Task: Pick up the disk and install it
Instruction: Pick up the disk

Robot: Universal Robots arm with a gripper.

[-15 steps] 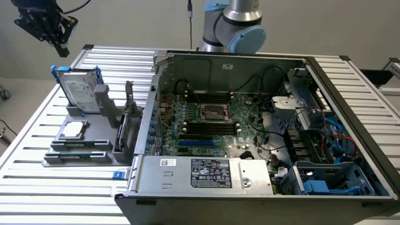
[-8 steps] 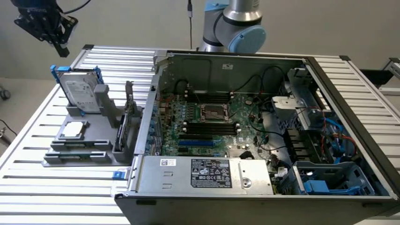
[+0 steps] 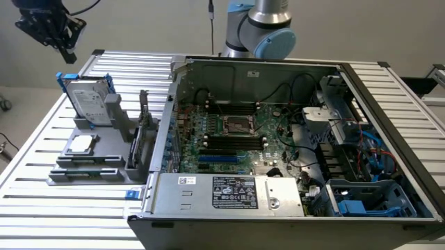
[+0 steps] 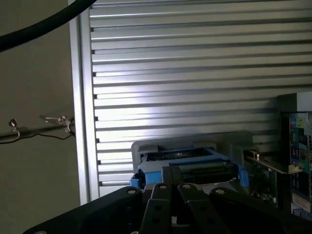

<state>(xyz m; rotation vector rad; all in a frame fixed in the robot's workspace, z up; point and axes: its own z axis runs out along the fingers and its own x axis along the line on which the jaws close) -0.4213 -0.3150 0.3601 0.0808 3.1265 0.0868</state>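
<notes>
Exterior view: end effector (image 3: 68, 54) fingers together, empty; disk (image 3: 90, 101) upright in grey holder (image 3: 97, 169) at 5 o'clock. Good approach, probably: fingers apart, centred over disk top edge.

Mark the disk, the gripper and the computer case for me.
disk (image 3: 90, 107): exterior view, on its white label.
gripper (image 3: 69, 56): exterior view, at its fingertips.
computer case (image 3: 264, 75): exterior view, on its far inner wall.
</notes>
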